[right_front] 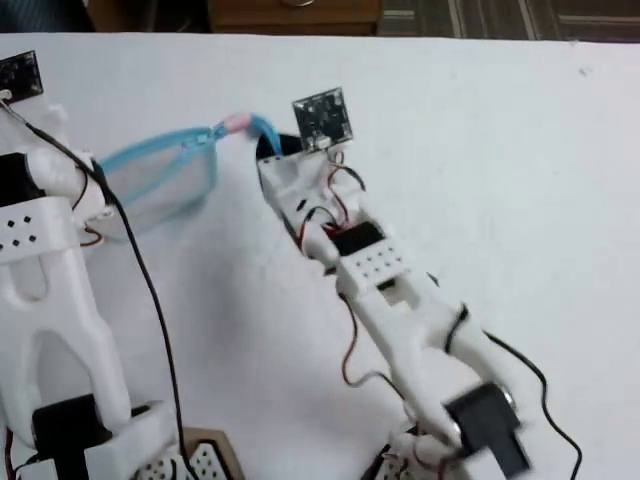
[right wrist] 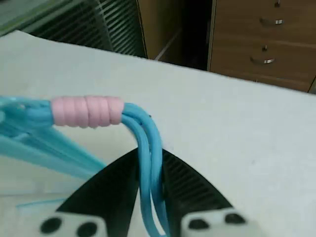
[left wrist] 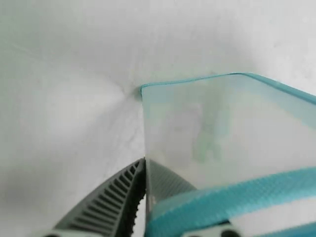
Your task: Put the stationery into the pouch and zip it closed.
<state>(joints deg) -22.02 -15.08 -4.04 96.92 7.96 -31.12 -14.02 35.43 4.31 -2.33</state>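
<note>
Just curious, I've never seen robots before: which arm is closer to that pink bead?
Right. The right gripper pinches the blue cord beside the pink bead; the left gripper clamps the pouch at its far end.

The pouch (right_front: 160, 185) (blue-edged) apparently rests on the white table (right_front: 500, 150).

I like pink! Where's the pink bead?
High view, left of centre: the pink bead sits on the blue cord, between the pouch and the right gripper holding it.

One pouch (right_front: 160, 185), one cord (right_front: 262, 128), two arms (right_front: 385, 290)
</note>
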